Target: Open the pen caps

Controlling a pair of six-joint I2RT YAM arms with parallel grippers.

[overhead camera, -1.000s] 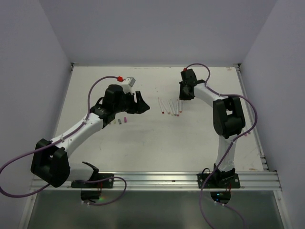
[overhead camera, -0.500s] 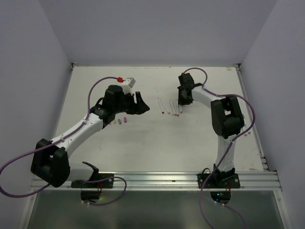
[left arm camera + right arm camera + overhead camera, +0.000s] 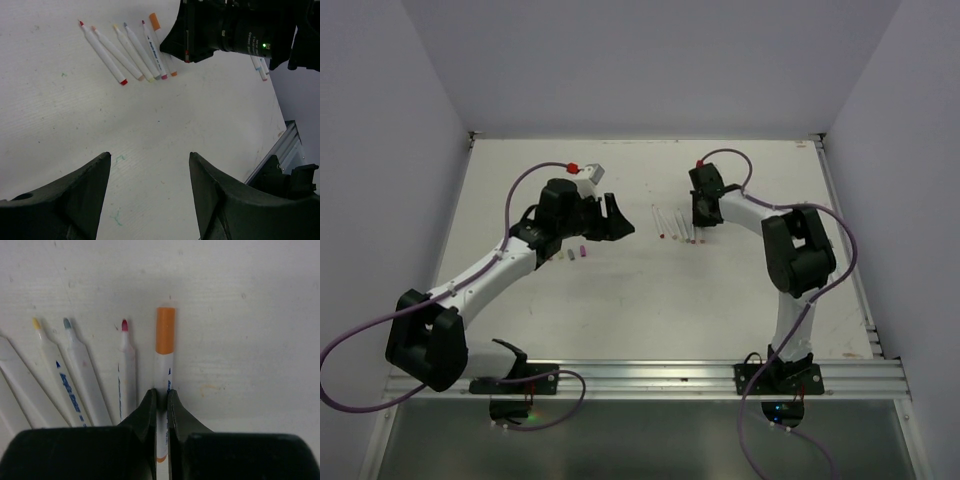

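White table point(image 3: 620, 300) bears the pen point(image 3: 164, 372) that the right gripper point(image 3: 161, 397) pinches by its barrel, orange cap point(image 3: 165, 330) pointing straight ahead of the fingers along the pen's axis, while the left gripper point(image 3: 147, 157) hangs wide open, well apart.

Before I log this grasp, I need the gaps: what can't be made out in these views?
Right wrist: the right fingers hide the orange pen's lower barrel.
Top view: the right arm covers that pen, and the other pens are too small to tell capped from bare.
Left wrist: the right arm hides part of two pens at the right.
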